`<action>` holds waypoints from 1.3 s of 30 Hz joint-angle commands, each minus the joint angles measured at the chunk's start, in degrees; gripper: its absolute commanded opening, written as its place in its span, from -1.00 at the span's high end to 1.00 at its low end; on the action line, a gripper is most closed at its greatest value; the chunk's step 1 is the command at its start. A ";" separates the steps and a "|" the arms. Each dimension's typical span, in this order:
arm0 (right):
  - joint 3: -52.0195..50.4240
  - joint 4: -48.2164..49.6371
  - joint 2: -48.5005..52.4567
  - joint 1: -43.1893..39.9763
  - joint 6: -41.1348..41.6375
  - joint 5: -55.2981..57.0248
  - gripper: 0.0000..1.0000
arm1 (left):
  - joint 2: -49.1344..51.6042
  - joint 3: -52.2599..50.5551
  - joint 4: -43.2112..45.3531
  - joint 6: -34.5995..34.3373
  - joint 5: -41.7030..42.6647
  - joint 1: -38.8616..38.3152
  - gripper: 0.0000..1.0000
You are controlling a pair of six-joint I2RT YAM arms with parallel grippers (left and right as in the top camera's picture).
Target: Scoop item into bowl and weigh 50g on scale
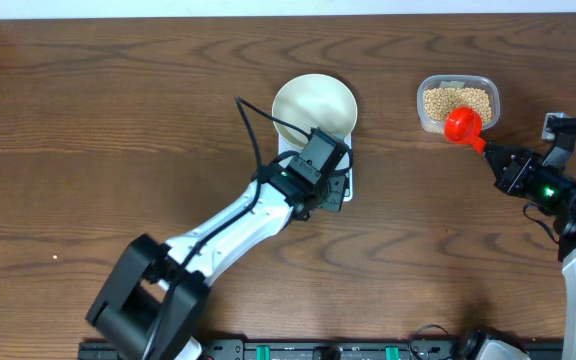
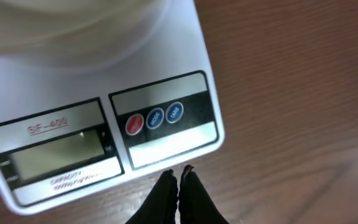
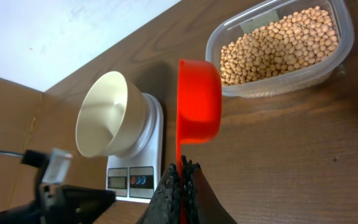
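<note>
Red scoop (image 1: 463, 124) being aimed at beans (image 1: 458, 101)
The scoop is being pinched by its handle in the closed right tool (image 3: 182, 167), beans just ahead in the tub (image 1: 421, 100); left tool (image 2: 179, 177) being held shut, empty, over the scale (image 2: 166, 74).

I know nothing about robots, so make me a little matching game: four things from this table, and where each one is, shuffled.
Things:
1. bowl
2. beans
3. red scoop
4. left end effector

Places:
A. in the clear tub
B. shut, near the buttons of the scale
C. on the scale
D. gripped by the right end effector

Pairs: 1-C, 2-A, 3-D, 4-B
</note>
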 commanded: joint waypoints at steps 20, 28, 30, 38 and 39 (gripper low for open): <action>0.33 -0.15 0.13 -0.26 -1.09 0.17 0.98 | 7.08 0.09 4.39 -0.50 -6.71 -0.07 0.86; 0.33 -0.15 0.17 -0.26 -1.09 0.35 0.98 | 7.89 0.09 6.32 -0.50 -6.71 -0.07 0.85; 0.33 -0.15 0.17 -0.26 -1.11 0.37 0.98 | 8.46 0.09 6.67 -0.50 -6.71 -0.07 0.85; 0.33 -0.15 0.17 -0.26 -1.31 0.35 0.98 | 9.38 0.09 7.78 -0.50 -6.73 -0.07 0.85; 0.33 -0.15 0.17 -0.26 -1.31 0.35 0.98 | 9.38 0.09 7.98 -0.50 -6.78 -0.07 0.85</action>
